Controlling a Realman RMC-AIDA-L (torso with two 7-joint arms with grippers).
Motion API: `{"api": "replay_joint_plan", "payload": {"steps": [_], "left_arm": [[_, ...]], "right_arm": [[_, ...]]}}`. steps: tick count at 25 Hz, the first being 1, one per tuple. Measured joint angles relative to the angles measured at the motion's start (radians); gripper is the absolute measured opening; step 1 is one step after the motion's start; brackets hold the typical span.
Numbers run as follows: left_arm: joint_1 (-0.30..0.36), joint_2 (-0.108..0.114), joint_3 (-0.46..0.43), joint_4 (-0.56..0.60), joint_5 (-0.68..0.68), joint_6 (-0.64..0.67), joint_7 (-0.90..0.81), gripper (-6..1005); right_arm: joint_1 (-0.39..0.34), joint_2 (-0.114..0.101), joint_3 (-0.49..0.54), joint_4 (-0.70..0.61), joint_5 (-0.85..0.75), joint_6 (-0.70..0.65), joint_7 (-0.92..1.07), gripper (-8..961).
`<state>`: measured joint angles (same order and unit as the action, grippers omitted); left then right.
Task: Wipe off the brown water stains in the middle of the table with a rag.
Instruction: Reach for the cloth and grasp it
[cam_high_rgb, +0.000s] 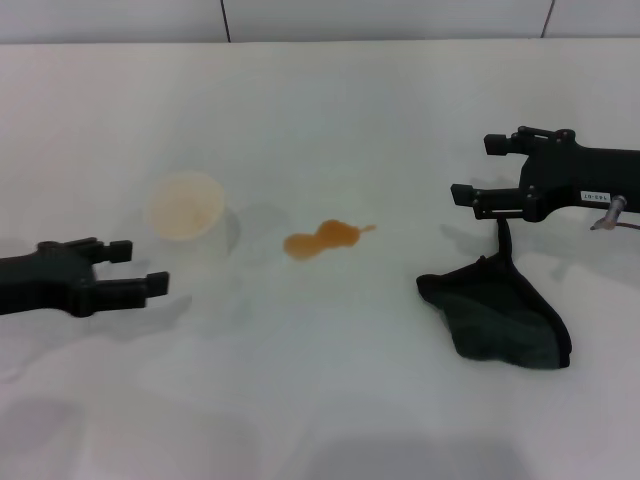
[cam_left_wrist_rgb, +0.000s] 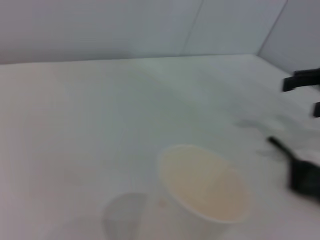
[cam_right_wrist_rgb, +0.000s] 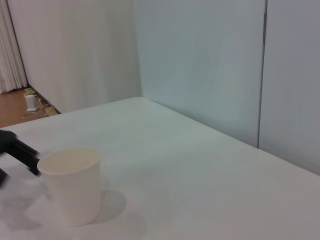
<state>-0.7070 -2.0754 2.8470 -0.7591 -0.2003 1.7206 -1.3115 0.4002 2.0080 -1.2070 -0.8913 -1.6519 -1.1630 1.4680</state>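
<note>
A white paper cup (cam_high_rgb: 185, 207) stands upright on the surface, its mouth open and its inside tinted cream (whether anything is in it cannot be told). Behind the surface rises a pale panelled wall (cam_right_wrist_rgb: 200, 60) with dark vertical seams. Off past the surface's far corner lie a strip of wooden floor (cam_right_wrist_rgb: 17, 107), a white curtain (cam_right_wrist_rgb: 10, 50) and some cables (cam_right_wrist_rgb: 37, 106).

You lose both arms past the head view's edges; in your left wrist view the rag (cam_left_wrist_rgb: 305, 177) is blurred — cut by the frame edge.
</note>
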Motion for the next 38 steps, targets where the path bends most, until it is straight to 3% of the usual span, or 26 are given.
{"api": "replay_joint_plan", "payload": {"steps": [5,8,15,24,29,34,38], "left_arm": [[-0.017,0.006,0.001,-0.255,0.015,0.251,-0.117,867],[-0.052,0.005,0.001,-0.37,0.062,0.274,-0.18,867],[-0.219,0.01,0.003,-0.461,0.264,0.262,-0.174,867],[-0.416,0.005,0.003,-0.475,0.297,0.236,-0.108,866],[-0.467,0.002,0.003,-0.418,0.321,0.212,-0.077,866],[-0.475,0.0,0.003,-0.375,0.338,0.178,-0.069,866],[-0.48,0.0,0.003,-0.362,0.343,0.166,-0.062,866]], "right_arm": [[0.001,0.0,0.0,0.0,0.001,-0.004,0.0,870],[0.001,-0.001,0.0,0.0,0.001,-0.003,0.0,869],[0.014,-0.001,0.0,-0.003,0.0,0.0,0.001,869],[0.014,0.0,0.0,0.003,-0.001,0.002,0.001,870],[0.013,0.001,-0.001,0.001,0.0,-0.008,0.006,865],[0.014,-0.001,-0.001,-0.004,0.002,-0.063,0.043,858],[0.017,-0.027,-0.001,-0.059,-0.057,-0.131,0.211,853]]}}
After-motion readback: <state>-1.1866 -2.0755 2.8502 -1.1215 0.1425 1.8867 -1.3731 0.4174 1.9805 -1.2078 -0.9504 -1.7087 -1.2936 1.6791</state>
